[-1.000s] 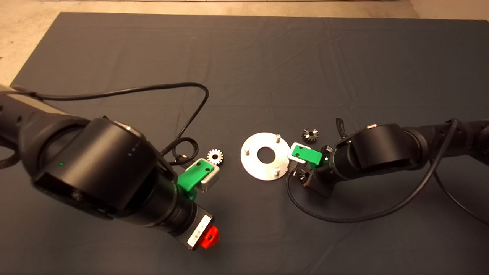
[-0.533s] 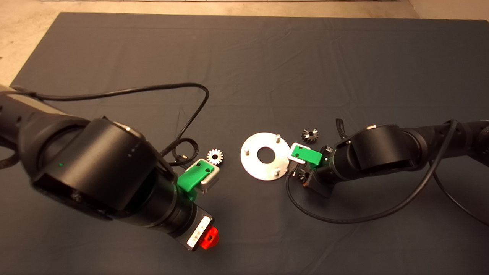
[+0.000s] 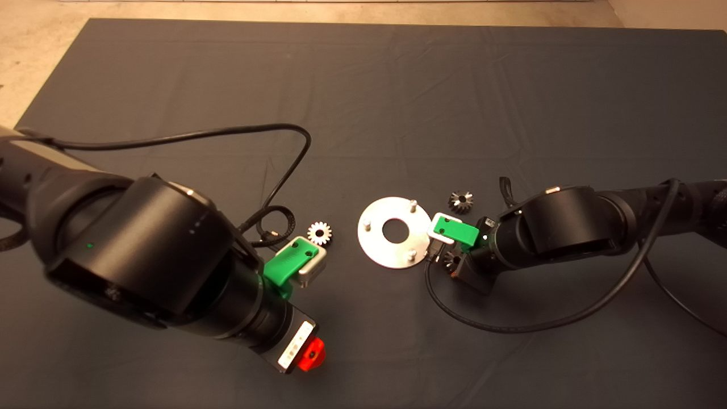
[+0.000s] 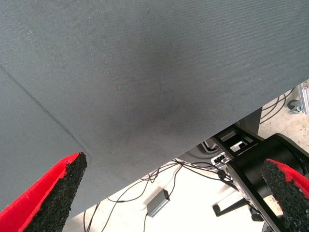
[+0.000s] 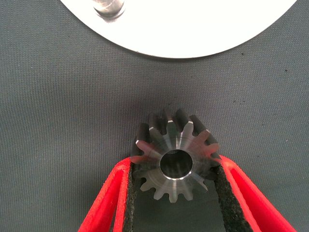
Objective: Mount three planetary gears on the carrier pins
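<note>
Beside the disc (image 3: 393, 232), on its right near edge: right gripper (image 5: 176, 193) clamped on a planetary gear (image 5: 176, 155). Left gripper (image 4: 176, 193) spread apart over bare mat (image 4: 145, 72).

A dark mat (image 3: 397, 85) covers the table; cables (image 4: 159, 181) litter the floor.
</note>
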{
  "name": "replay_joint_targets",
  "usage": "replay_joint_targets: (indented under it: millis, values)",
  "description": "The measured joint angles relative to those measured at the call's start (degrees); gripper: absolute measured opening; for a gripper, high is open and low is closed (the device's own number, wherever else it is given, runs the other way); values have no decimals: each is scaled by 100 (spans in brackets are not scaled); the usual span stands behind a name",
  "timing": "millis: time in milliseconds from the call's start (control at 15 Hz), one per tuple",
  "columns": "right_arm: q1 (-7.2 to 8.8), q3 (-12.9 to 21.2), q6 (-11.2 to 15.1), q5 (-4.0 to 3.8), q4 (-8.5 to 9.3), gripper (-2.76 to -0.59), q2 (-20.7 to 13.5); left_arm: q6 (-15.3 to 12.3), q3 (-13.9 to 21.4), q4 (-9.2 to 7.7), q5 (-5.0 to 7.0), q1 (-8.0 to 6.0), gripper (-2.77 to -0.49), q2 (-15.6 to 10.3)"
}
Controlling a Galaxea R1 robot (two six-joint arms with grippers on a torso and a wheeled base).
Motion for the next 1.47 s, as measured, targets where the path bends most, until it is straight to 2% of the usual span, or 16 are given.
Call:
replay_joint_targets:
  millis: [267,400,667,933,1267,1467]
  values:
    - [15,0,117,5,24,-236,0,-1,0,0,0,0,-62,13]
    - [59,0,226,33,69,-236,22,-1,0,0,0,0,-62,13]
    - [375,-17,440,30,167,-236,204,-1,0,0,1,0,-62,41]
    - [583,-169,513,57,393,-236,486,1,0,0,0,0,-62,41]
    - [763,-304,533,57,543,-237,716,1,0,0,0,0,-62,41]
    - [775,-347,560,55,622,-237,808,4,-1,0,0,0,-62,41]
